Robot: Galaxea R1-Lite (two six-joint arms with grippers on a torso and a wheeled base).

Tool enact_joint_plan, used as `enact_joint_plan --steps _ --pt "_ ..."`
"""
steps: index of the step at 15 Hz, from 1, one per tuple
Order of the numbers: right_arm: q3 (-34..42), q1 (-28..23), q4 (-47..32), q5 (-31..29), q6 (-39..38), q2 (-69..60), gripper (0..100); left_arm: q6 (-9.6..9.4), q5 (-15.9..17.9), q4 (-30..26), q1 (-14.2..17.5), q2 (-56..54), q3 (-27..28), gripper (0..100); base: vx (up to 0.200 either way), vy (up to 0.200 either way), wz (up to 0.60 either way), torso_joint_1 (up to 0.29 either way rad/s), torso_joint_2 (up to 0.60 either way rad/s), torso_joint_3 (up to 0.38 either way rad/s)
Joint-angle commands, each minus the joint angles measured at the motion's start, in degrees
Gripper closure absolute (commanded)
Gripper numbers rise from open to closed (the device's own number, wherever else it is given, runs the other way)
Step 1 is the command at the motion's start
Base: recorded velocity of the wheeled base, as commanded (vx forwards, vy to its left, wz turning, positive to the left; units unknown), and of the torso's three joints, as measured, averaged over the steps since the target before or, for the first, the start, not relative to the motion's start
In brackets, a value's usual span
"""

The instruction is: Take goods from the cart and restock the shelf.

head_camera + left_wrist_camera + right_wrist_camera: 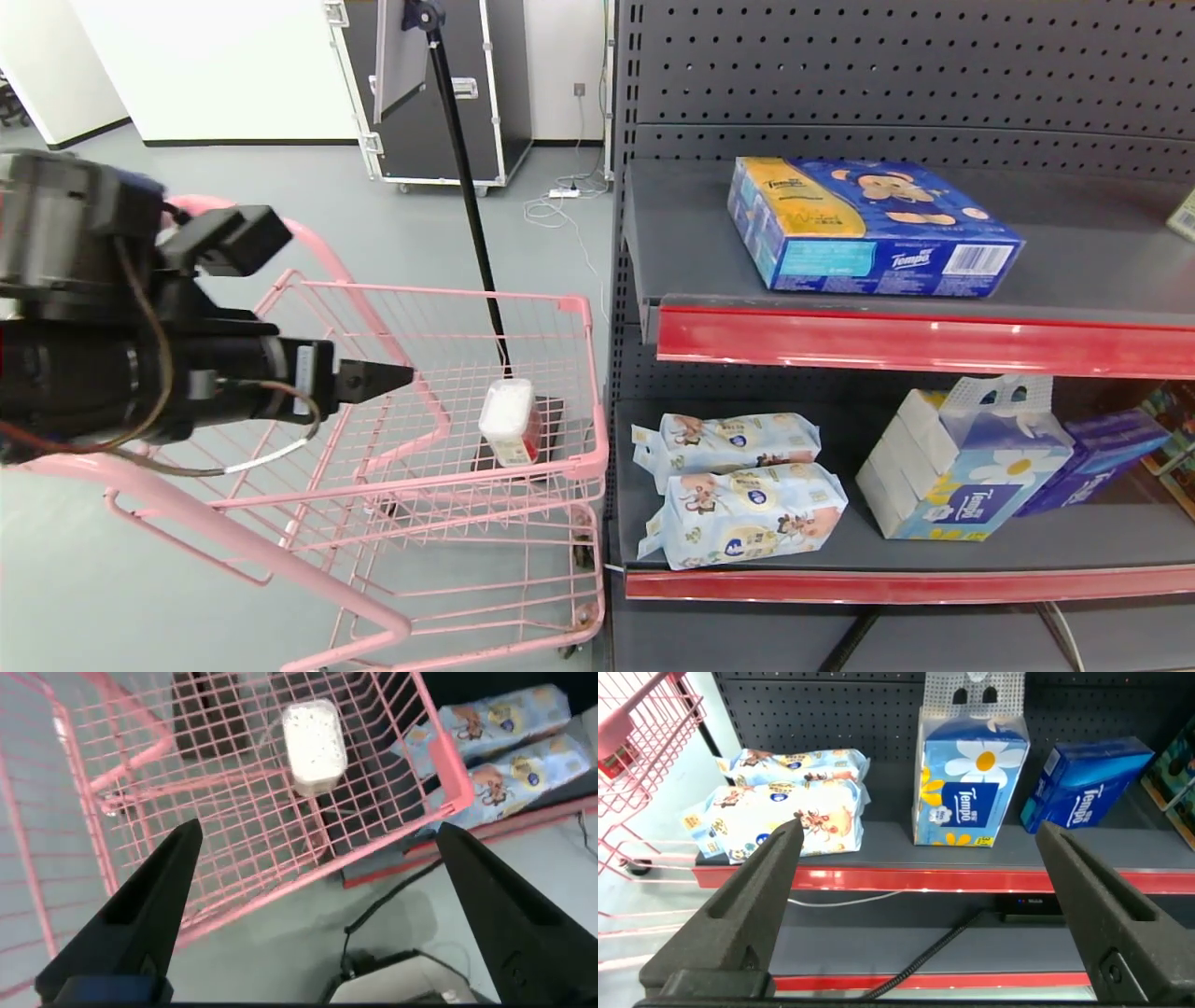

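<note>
A small white tub with a clear lid (pixel 509 420) stands in the far right corner of the pink wire cart (pixel 439 297), near the shelf. My left gripper (pixel 378 381) hovers above the cart basket, open and holding nothing. In the left wrist view the tub (pixel 313 742) lies ahead of the spread fingers (pixel 140 924), well apart from them. My right gripper (pixel 915 915) is open and holds nothing, facing the lower shelf (pixel 971 877) from in front of its red edge.
The upper shelf (pixel 672 252) holds a flat blue tissue box (pixel 868 229). On the lower shelf lie two wipe packs (pixel 738 485), a handled tissue pack (pixel 971 457) and a dark blue pack (pixel 1092 457). A black stand pole (pixel 462 177) rises behind the cart.
</note>
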State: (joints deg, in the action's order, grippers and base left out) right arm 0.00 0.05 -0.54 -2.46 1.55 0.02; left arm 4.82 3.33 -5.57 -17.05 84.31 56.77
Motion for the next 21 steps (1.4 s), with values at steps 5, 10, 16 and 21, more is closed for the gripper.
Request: enact_joint_plan --steps 5,10,16,21 --pt "0.0 0.0 0.0 0.0 0.1 0.1 0 0.55 -3.4 -1.5 -6.7 21.0 10.6 0 0.000 0.000 0.00 0.000 0.00 0.000" --pt "0.0 0.0 0.0 0.0 0.0 0.1 0 2.83 -3.7 -1.4 -8.2 29.7 17.2 0 0.000 0.000 0.00 0.000 0.00 0.000" --pt "0.0 0.0 0.0 0.0 0.0 0.1 0 3.62 -5.5 -1.3 -8.3 38.0 23.6 0 0.000 0.000 0.00 0.000 0.00 0.000" --pt "0.0 0.0 0.0 0.0 0.0 0.1 0 3.97 -6.4 -1.1 -6.6 42.7 27.9 0 0.000 0.000 0.00 0.000 0.00 0.000"
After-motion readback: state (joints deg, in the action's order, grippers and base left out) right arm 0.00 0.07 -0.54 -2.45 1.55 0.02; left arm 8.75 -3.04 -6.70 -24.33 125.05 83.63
